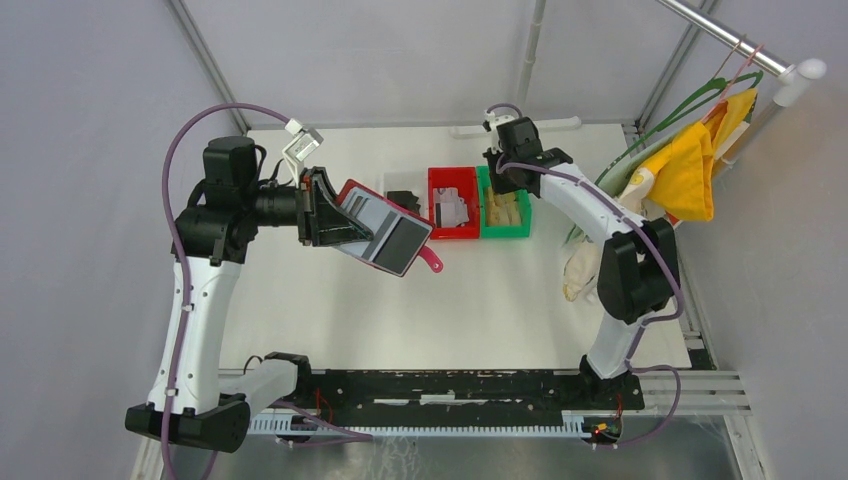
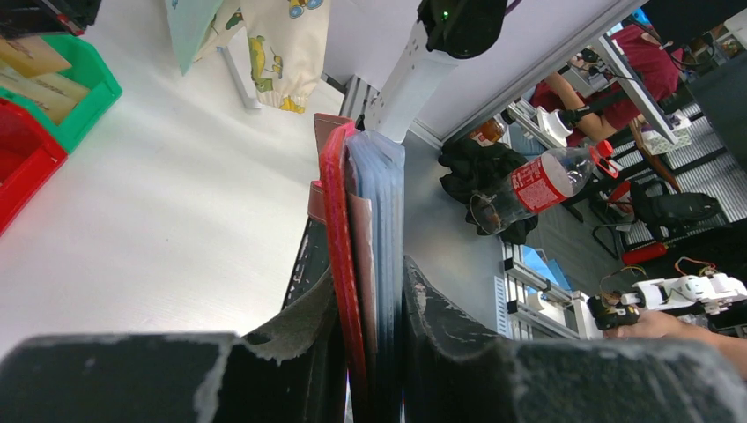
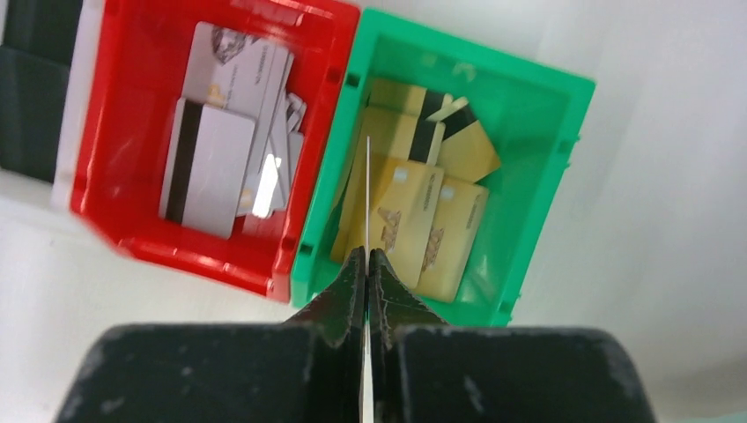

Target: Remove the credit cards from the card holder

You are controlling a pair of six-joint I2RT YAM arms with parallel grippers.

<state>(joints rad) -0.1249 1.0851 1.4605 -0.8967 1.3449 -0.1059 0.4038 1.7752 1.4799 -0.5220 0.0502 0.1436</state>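
1. Step, as I judge it: dropping off a card. My R gripper point(image 3: 367, 256) is pinched tight on one card point(image 3: 367, 176), seen edge-on, above the green bin point(image 3: 480, 48).
2. L gripper point(image 1: 330, 215) is narrow, clamped on the wallet point(image 1: 385, 235), which is held open in the air over the table. It prob. has more cards inside.
3. Next: I can't tell the card's colour, so I need to pick a bin, centre over it, open and release. Then go to the wallet.
4. Writing: print on the gold cards point(image 3: 396, 220) and grey cards point(image 3: 211, 167) is too blurred to read.
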